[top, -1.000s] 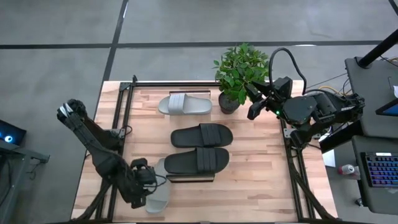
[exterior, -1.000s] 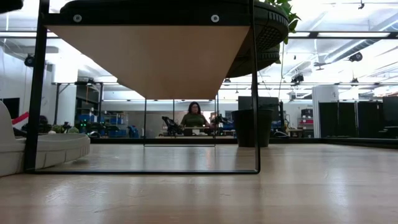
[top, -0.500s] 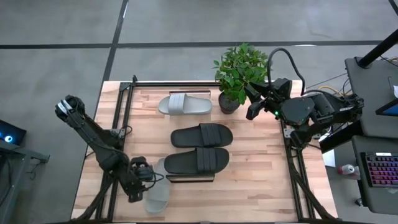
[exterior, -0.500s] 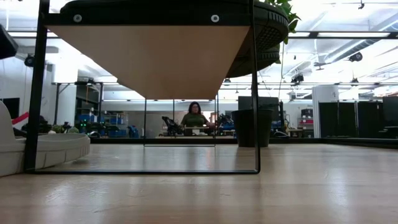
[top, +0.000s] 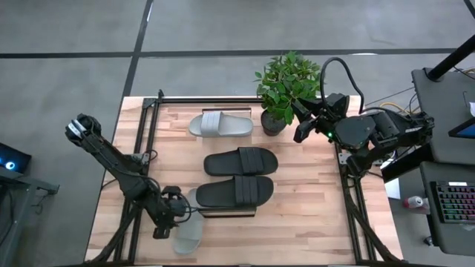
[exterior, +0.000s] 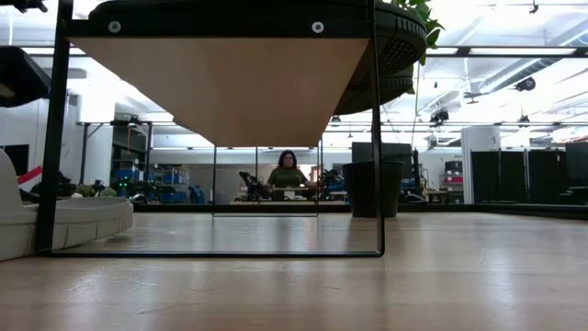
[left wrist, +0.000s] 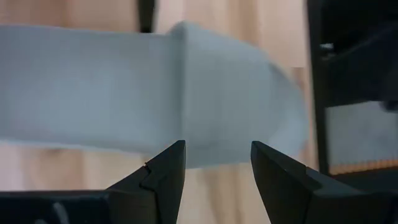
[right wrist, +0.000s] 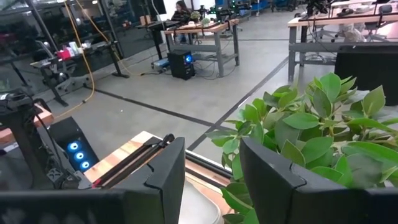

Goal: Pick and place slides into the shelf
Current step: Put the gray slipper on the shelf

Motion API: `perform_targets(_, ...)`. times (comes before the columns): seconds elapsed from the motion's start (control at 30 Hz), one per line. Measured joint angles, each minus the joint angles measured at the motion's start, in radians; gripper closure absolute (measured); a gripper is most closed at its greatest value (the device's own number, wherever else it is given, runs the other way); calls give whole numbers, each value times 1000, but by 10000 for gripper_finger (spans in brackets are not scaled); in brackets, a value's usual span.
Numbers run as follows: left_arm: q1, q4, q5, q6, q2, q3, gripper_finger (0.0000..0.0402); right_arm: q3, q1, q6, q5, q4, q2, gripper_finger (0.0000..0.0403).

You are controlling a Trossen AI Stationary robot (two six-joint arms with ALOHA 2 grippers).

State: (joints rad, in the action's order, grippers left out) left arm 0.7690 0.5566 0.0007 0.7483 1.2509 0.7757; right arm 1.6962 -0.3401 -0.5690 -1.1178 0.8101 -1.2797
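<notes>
A pale grey slide (top: 191, 236) lies flat on the table at the near left; it fills the left wrist view (left wrist: 124, 93) and shows at the left of the low view (exterior: 64, 221). My left gripper (top: 172, 215) (left wrist: 217, 152) hangs open just above its edge, touching nothing. The second grey slide (top: 220, 124) lies at the far side. Two black slides (top: 241, 161) (top: 234, 190) rest sole-down on the shelf (exterior: 230, 83), whose near end rail (top: 226, 213) shows. My right gripper (top: 303, 126) (right wrist: 211, 149) waits open, raised at the far right.
A potted plant (top: 282, 89) stands at the far right next to my right gripper, its dark pot (exterior: 372, 188) on the table. Dark metal frames (top: 145, 126) (top: 356, 215) run along the table's left and right edges. A person sits far off in the room (exterior: 288, 175).
My left gripper has come down toward the near grey slide, and its wrist has rolled a little. The arm now shows at the low view's upper left. The slides have stayed where they were.
</notes>
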Motion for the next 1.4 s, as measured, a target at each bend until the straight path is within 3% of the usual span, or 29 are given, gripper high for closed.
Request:
perform_targets(0.13, -11, -63, 66, -25, 34, -11, 235, 0, 0, 0, 0, 0, 0, 259)
perform_targets(0.3, -28, -76, 69, -1, 79, -25, 235, 0, 0, -8, 0, 0, 0, 259)
perform_targets(0.67, -30, -81, 68, 6, 28, -22, 235, 0, 0, -9, 0, 1, 0, 259)
perform_targets(1.17, -30, -1, -52, 66, 18, -36, 235, 0, 0, -6, 0, 1, 0, 259)
perform_targets(1.4, -30, -152, 73, 56, 29, -63, 235, 0, 0, -3, 0, 2, 0, 259)
